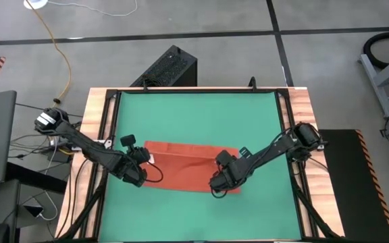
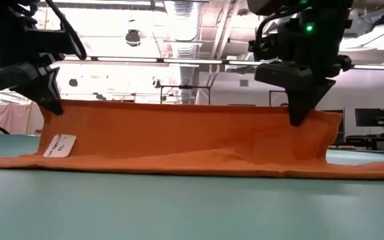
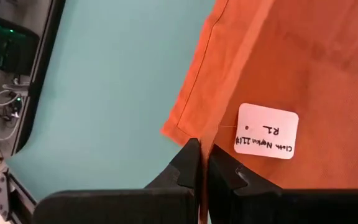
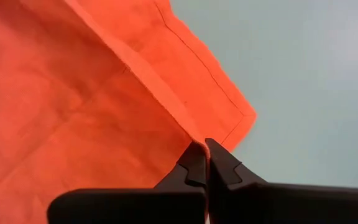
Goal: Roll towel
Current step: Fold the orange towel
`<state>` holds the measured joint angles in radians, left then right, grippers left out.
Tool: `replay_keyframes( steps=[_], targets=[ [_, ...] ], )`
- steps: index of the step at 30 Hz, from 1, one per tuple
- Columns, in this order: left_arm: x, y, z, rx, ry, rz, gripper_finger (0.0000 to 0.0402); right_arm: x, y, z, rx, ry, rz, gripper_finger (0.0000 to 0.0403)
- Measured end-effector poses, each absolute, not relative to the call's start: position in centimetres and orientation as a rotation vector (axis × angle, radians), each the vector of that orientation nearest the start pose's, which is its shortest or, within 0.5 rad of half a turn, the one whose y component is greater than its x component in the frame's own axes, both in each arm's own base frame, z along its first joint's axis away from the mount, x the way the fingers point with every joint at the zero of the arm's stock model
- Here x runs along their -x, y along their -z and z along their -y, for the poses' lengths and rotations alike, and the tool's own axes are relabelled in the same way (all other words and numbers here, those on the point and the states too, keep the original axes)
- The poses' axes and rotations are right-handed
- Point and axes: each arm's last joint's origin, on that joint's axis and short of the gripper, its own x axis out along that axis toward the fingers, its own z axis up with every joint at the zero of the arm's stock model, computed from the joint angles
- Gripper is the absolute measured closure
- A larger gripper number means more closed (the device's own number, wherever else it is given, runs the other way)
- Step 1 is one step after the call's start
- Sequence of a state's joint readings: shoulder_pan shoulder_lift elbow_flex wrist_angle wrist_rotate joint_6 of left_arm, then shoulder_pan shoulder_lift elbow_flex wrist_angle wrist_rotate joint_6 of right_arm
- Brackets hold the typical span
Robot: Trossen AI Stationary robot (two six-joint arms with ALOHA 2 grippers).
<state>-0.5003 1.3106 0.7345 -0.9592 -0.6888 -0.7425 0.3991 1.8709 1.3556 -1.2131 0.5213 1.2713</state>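
Observation:
The orange-red towel [image 1: 191, 165] lies across the middle of the green mat [image 1: 194, 115]. One long edge [image 2: 192, 110] is raised like a low wall, and the rest [image 2: 199, 165] lies on the mat. Its white tag [image 2: 60, 145] hangs near the left end. My left gripper [image 1: 140, 173] is shut on the raised edge's left end. My right gripper [image 1: 220, 181] is shut on its right end. My left gripper pinches the towel's raised edge [image 3: 199, 138] between its two fingers, close to a corner and beside the white tag [image 3: 267, 130]. The fingers come from above, pointing down. The cloth hangs below them to the mat. My right gripper pinches the towel's hemmed raised edge [image 4: 191, 138] between its two fingers, near its right end. The fingers come from above, pointing down. The cloth hangs below them, and a towel corner [image 4: 247, 115] lies on the mat beyond.
A wooden frame [image 1: 100, 135] with dark rails borders the mat on the left and right. Bare green mat shows on the far side [image 1: 194, 115] and the near side [image 1: 194, 216] of the towel. A black box [image 1: 171, 67] stands beyond the far edge.

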Motion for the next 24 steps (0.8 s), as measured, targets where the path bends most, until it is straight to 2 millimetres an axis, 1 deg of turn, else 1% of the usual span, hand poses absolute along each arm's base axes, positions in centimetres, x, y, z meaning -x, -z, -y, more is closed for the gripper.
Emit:
replay_keyframes(
  steps=[4, 10, 16, 20, 24],
  targets=[
    [-18.0, -18.6, 7.6, -0.210, -0.582, -1.087, 0.0401, -30.7, -19.5, -11.3, -0.254, 0.964, -1.156, 0.0381],
    [-18.0, -18.5, 7.5, -0.212, -0.582, -1.088, 0.0401, -31.1, -19.5, -11.2, -0.253, 0.927, -1.149, 0.0337],
    [-18.2, -18.6, 7.3, -0.198, -0.625, -1.058, 0.0401, -31.5, -19.5, -10.3, -0.271, 0.946, -1.144, 0.0302],
    [-18.3, -18.6, 6.9, -0.183, -0.646, -1.061, 0.0388, -31.7, -19.5, -9.6, -0.280, 0.968, -1.147, 0.0291],
    [-18.5, -18.5, 6.4, -0.142, -0.646, -1.095, 0.0363, -31.8, -19.5, -9.1, -0.309, 0.979, -1.157, 0.0290]
  ],
)
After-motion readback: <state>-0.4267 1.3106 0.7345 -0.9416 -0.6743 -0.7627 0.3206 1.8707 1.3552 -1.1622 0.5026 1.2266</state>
